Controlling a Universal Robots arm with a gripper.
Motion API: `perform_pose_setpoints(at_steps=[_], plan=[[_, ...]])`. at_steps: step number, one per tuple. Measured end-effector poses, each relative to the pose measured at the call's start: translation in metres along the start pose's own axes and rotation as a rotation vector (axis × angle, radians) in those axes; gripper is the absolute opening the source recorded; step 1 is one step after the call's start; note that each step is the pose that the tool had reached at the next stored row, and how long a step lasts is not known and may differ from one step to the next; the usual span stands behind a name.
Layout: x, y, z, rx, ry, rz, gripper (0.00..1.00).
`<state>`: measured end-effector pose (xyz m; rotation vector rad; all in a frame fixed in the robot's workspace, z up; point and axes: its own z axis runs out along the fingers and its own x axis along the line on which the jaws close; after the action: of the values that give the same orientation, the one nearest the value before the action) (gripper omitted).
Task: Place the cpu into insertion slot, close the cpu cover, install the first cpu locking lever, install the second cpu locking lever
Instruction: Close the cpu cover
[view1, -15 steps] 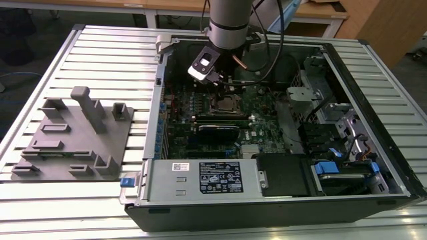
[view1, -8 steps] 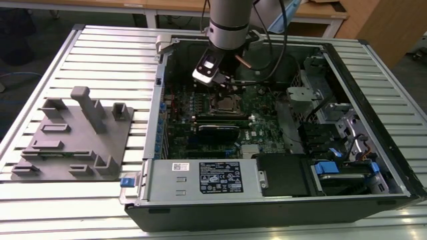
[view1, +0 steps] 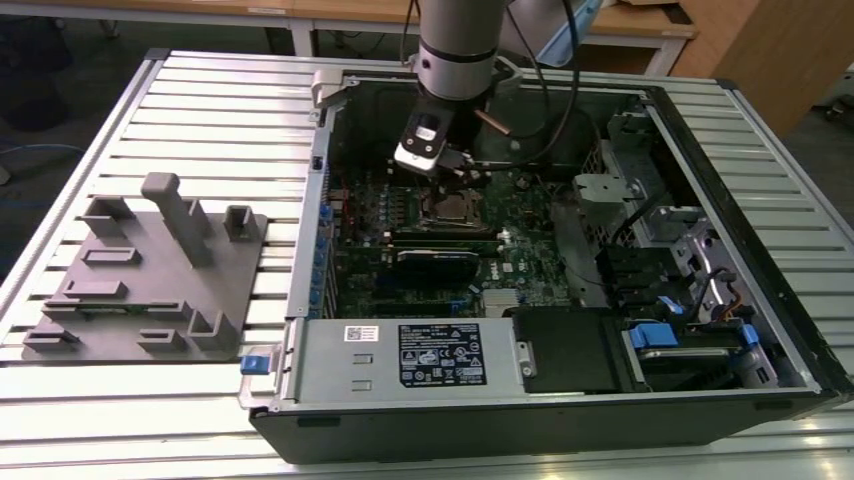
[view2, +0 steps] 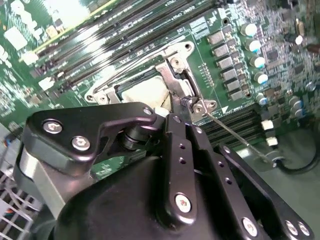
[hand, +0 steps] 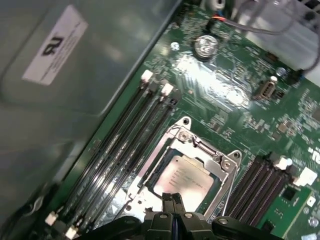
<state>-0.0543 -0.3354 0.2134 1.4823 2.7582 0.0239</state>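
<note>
Visible are 1 cpu (hand: 182, 181), 1 cpu cover (hand: 200, 150), 1 insertion slot (hand: 150, 167), 1 gripper (hand: 172, 201) and 1 computer case (view1: 534, 430).

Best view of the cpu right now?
First wrist view: the cpu shows nearly whole, lit and unobstructed. In the second wrist view the gripper covers part of it; in the exterior view it is a tiny patch.
</note>
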Motion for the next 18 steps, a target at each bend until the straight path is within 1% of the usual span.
perform_pose_setpoints(at_steps=[18], plan=[[0.0, -0.0001, 0.0045, -0.0006, 0.0059, -0.327, 0.1]])
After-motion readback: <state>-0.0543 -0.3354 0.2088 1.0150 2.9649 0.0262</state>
